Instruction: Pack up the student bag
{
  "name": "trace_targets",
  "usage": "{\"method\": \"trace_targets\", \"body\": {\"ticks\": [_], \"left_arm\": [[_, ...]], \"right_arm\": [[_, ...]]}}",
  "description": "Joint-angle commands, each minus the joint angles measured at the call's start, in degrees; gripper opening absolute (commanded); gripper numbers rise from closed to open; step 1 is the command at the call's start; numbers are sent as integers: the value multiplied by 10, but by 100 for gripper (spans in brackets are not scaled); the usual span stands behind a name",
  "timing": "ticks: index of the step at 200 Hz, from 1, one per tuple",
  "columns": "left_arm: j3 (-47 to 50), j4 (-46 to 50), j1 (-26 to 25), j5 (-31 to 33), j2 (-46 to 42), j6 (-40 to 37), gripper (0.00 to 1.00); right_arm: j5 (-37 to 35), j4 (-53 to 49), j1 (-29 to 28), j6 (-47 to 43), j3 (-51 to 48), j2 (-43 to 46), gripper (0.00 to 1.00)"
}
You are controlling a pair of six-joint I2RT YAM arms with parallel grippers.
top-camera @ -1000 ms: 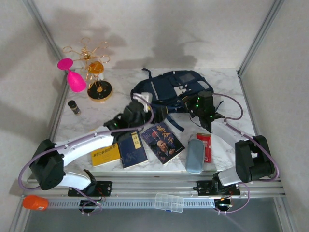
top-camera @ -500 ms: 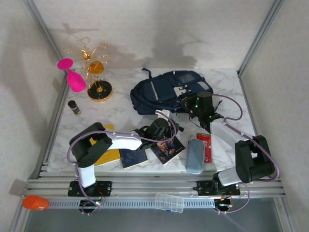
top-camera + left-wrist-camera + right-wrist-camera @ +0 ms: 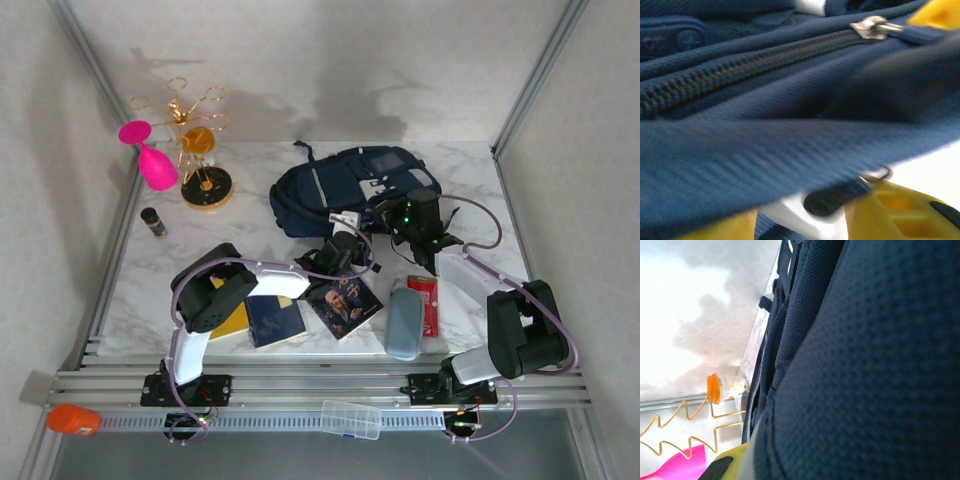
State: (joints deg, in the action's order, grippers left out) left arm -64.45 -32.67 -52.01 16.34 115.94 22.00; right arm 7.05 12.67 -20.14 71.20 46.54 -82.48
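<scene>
White walls and an aluminium frame close in your white marble table (image 3: 200,255). The student bag (image 3: 340,185), a large navy blue fabric backpack with thin white stripes and a small grey square panel, lies flat towards the far side, right of centre.

You look to be at the opening step: both arms have their claws at the bag's near edge and nothing seems to be packed yet.

Your right gripper (image 3: 412,222) is clenched against the bag's near right corner. Its wrist camera sees navy weave pressed up close, and whether fabric is pinched between the jaws is not visible.

Your left gripper (image 3: 348,235) is at the near edge, a little to the left. In its wrist view a fold of navy cloth crosses between the yellow fingers (image 3: 895,205), but whether they have bitten on it I cannot tell.

The dark zip track (image 3: 740,75) appears closed along the stretch on show, with the silver zipper pull (image 3: 872,27) at one end. Your next move probably calls for a firm hold on the cloth while the pull is drawn along.

Waiting near the front edge are:
- a yellow book (image 3: 232,322)
- a dark blue book (image 3: 275,320)
- a dark portrait-cover book (image 3: 345,300)
- a grey-blue oblong case (image 3: 403,322)
- a red packet (image 3: 427,303)
</scene>
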Motion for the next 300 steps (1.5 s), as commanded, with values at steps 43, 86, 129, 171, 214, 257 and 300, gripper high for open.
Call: {"method": "trace_targets", "body": {"ticks": [43,86,129,171,214,257,300], "left_arm": [[-51,-20,11,-16,19,-35,33],[-54,-18,17,-21,17,-45,16],[-30,-18,23,-19,-10,-48,0],[5,23,32,0,-60,-71,0],[74,44,52,-62,-126,-100,0],[73,104,73,-140,-151,-125,0],[65,4,35,-131,-107,-84,11]], "right_arm": [[20,53,-11,-4,6,10,1],[21,54,-11,-8,5,8,1],[18,42,-11,-21,15,12,1],[38,20,-5,-59,37,6,2],[90,22,15,-85,63,-12,2],[117,-7,17,-112,101,-38,2],[109,7,9,-82,92,-32,2]]}}
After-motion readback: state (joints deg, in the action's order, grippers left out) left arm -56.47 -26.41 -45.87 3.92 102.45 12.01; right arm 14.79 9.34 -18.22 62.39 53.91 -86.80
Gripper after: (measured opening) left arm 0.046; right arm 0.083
